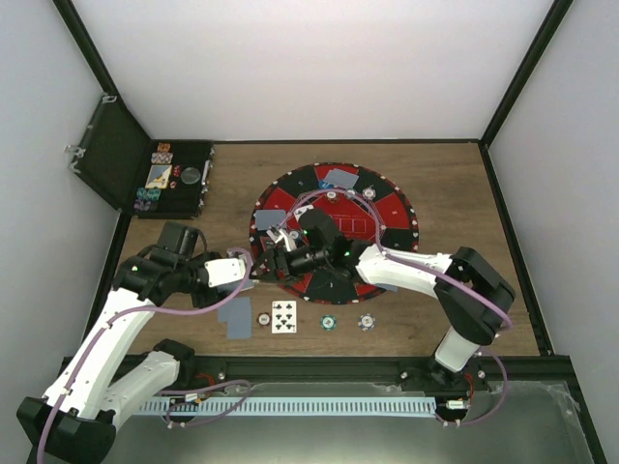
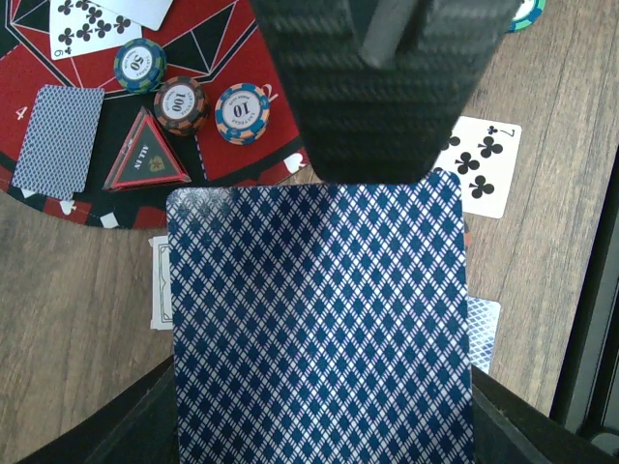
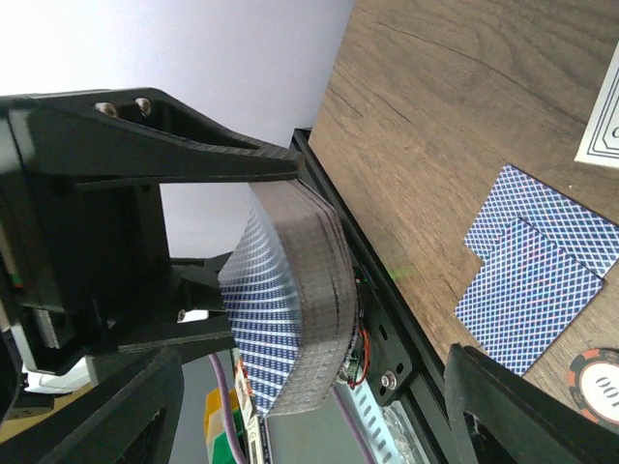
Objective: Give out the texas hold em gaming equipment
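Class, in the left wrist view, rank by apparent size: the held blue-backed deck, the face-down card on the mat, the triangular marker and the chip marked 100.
1. held deck, largest, but it is nearest the camera
2. face-down card
3. triangular marker
4. chip marked 100

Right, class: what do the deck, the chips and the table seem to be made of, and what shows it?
Deck: probably coated card; thin stacked edges, printed blue lattice back, slight curve.
Chips: plastic or clay composite, unclear; striped rims, printed centre labels.
Table: wood or wood-look laminate; brown grain, matte.
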Tool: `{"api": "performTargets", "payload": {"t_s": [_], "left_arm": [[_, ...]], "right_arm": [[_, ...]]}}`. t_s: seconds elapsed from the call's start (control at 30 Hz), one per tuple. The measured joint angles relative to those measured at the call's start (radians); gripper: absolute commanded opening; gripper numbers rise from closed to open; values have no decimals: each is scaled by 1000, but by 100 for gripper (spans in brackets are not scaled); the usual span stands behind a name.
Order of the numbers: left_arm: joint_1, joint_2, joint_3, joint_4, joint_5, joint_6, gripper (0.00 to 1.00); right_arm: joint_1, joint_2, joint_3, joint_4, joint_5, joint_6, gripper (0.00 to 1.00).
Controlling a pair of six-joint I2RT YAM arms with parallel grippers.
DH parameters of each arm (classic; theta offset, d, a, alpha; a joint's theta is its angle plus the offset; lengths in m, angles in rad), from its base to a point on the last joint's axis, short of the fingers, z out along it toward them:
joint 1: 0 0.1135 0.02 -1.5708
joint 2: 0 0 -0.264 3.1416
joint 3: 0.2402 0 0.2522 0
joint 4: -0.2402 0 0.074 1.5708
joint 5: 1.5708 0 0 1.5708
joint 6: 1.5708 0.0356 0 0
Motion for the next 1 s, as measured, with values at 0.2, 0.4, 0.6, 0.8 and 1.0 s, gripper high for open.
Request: {"api": "performTargets", "payload": {"t_s": [0.2, 0.4, 0.6, 0.8, 1.0], "left_arm": [[0, 0, 0, 0, 0, 0, 4], [0, 5, 0, 0, 0, 0, 4], [1, 5, 0, -6, -8, 0, 4], [1, 5, 0, -6, -2, 0, 4], [1, 6, 0, -6, -1, 0, 4]], "right_arm": [[13, 13, -5, 43, -4, 32, 76], [52, 74, 3, 110, -21, 60, 74], [79, 153, 30, 160, -46, 103, 73], [80, 201, 66, 240, -57, 153, 71], [80, 245, 80, 296, -61, 189, 67]]}}
